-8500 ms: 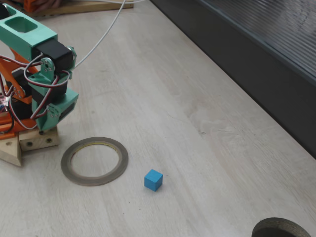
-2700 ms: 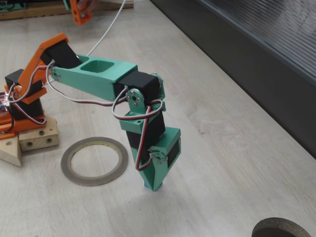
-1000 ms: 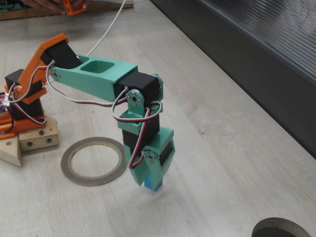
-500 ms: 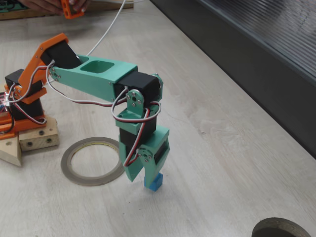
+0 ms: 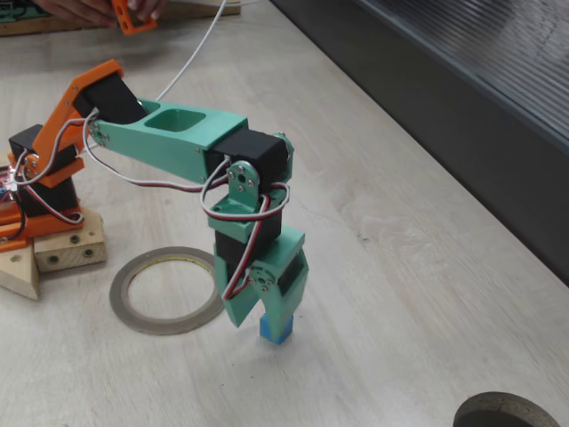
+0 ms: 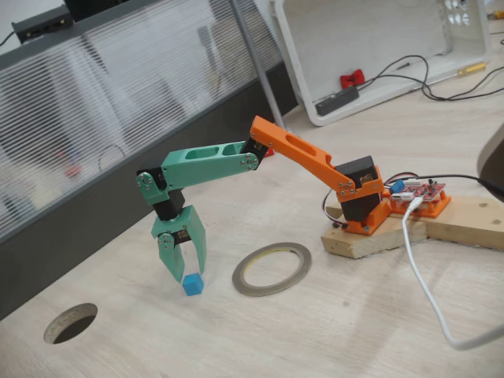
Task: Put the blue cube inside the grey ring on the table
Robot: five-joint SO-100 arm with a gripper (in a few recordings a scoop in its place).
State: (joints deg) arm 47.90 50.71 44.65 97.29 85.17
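The small bright blue cube with plain faces [image 5: 276, 330] [image 6: 192, 284] sits on the pale whitewashed wood-grain worktop [image 5: 373, 294] [image 6: 331, 331], outside the thin flat grey ring with a yellowish inner rim [image 5: 166, 289] [image 6: 272, 268] and just beside its outer edge. In both fixed views the green two-finger end effector [image 5: 269, 313] [image 6: 183, 268] points straight down over the cube, its fingers part open and not pinching the cube; the cube rests on the worktop. The arm's green forearm and orange upper link reach out from a base mounted on a wooden block [image 5: 52, 254] [image 6: 378, 236], with the ring lying between base and cube. By these pictures the reach looks done or nearly so. What remains is the grasp, the lift, a short carry toward the base over the ring's band, and the release inside the wide hole, which is far larger than the cube.
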